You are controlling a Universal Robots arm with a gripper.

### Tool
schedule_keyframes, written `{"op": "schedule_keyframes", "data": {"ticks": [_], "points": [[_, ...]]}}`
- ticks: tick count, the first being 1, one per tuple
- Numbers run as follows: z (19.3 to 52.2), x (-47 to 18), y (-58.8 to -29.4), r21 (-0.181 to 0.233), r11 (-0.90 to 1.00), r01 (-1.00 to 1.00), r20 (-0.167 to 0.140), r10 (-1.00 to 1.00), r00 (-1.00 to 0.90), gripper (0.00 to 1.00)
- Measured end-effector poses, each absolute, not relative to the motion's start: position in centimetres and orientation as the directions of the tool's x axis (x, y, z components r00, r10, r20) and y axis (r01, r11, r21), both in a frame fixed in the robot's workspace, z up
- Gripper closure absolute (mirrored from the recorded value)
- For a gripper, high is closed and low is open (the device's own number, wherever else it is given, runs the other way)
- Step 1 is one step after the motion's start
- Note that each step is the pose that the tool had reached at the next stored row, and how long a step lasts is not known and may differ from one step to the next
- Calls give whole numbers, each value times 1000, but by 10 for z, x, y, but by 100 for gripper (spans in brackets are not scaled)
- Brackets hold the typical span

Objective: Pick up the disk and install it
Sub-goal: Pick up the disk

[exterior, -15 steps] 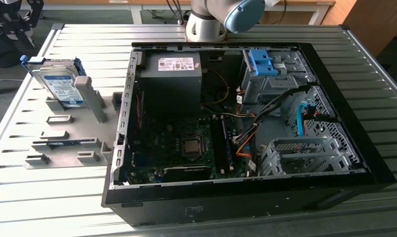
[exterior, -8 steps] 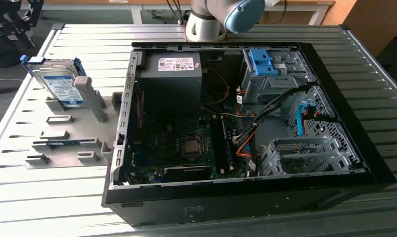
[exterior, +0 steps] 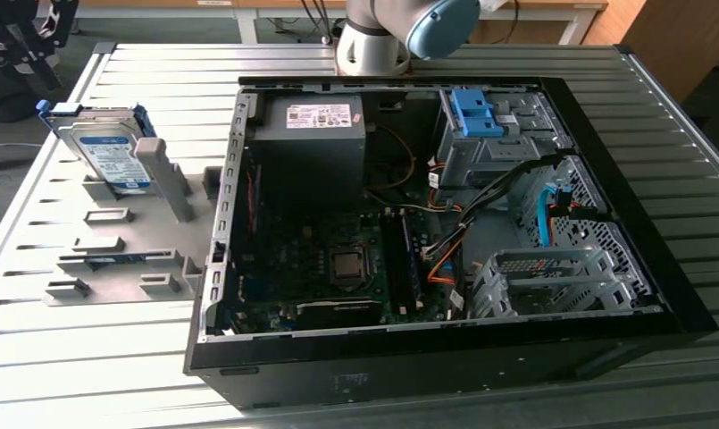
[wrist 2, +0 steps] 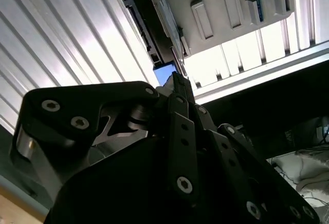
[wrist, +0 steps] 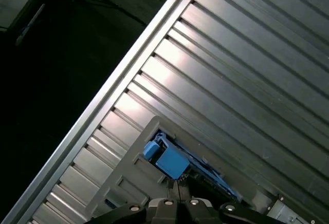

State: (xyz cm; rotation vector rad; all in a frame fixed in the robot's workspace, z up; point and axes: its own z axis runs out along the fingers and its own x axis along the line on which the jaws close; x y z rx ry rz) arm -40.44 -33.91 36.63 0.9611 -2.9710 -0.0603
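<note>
Position of the disk (exterior: 106,154): standing on edge in a slot of the grey rack (exterior: 121,284), at the exterior view's left on the slatted desk (exterior: 121,366), well apart from the open computer case (exterior: 681,295). It is not yet picked up. The first wrist view shows its blue carrier (wrist: 167,160) close ahead of the end effector (wrist: 180,185), with no contact.

End effector: in both wrist views the fingers (wrist 2: 178,98) appear drawn together to a point, with nothing held between them.

Step in hand, as judged: the approach for the pick. To be done well, the jaws must part wider than the disk's thin section and line up squarely with it. The pads then close on the flat faces or the carrier frame, not on a corner. The disk leans slightly in its slot, so the grip should match that lean. Any lift ought to follow the line of the slot, since a sideways pull could jam the carrier against the rack.

Containers:
- Rack: holds the disk at its far end, with a grey upright block (exterior: 156,174) beside it. The low brackets nearer the camera look unoccupied, save for one blue strip I cannot identify.
- Computer case: holds a power supply (exterior: 312,134), a motherboard (exterior: 335,259) and cabling. An upper bay (exterior: 502,152) carries a blue part. The perforated cage (exterior: 550,277) appears empty.
</note>
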Motion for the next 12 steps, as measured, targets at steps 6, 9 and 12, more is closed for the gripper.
{"op": "schedule_keyframes", "data": {"ticks": [6, 9, 12], "points": [[366, -404, -339, 42, 767, -640, 6, -641, -768, 89], [366, -405, -339, 42, 747, -663, 6, -664, -748, 89], [366, -405, -339, 42, 727, -686, 6, -686, -727, 89]]}}
